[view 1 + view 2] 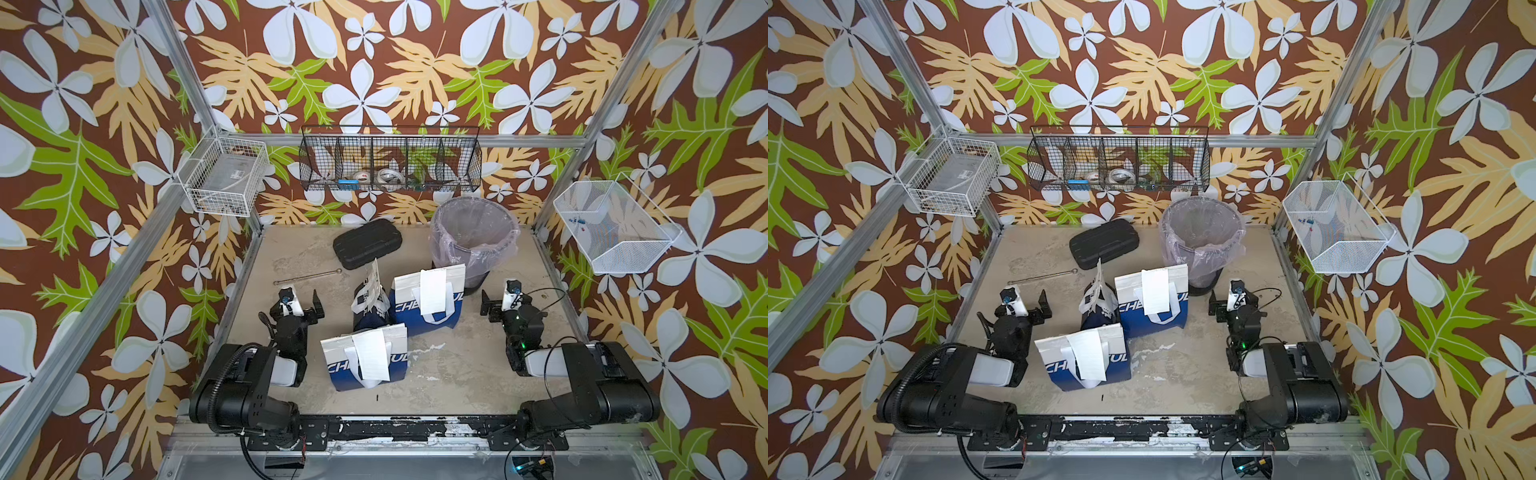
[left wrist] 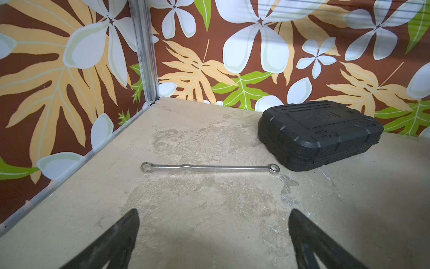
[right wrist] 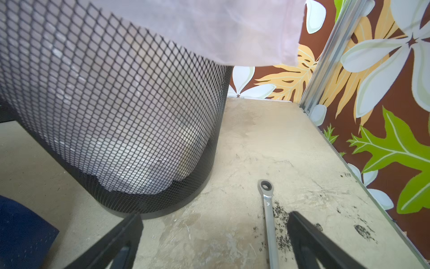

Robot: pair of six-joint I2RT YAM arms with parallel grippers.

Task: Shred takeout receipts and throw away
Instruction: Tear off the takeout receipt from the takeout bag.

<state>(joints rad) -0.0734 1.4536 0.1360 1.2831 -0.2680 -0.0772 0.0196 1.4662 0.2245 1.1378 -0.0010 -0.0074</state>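
We see black case (image 1: 368, 244) lying flat at back of desk (image 1: 457, 365). Slim wrench (image 1: 307, 277) lies just in front of it, apart. We count three blue-and-white bags: near bag (image 1: 345, 374) front centre, far bag (image 1: 405, 322) behind, crumpled bag (image 1: 365, 316) upright between. Ratchet wrench (image 3: 268, 209) shows on bare desk in right wrist view. On walls we note black basket (image 1: 390, 158), white basket (image 1: 226, 176), mesh basket (image 1: 615, 226).

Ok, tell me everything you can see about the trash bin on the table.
The trash bin is a round black wire-mesh basket with a solid base band, standing upright at the back right of the table. A translucent pinkish liner fills it and folds over the rim; nothing shows inside. A blue-and-white bag stands just in front; contact is unclear.
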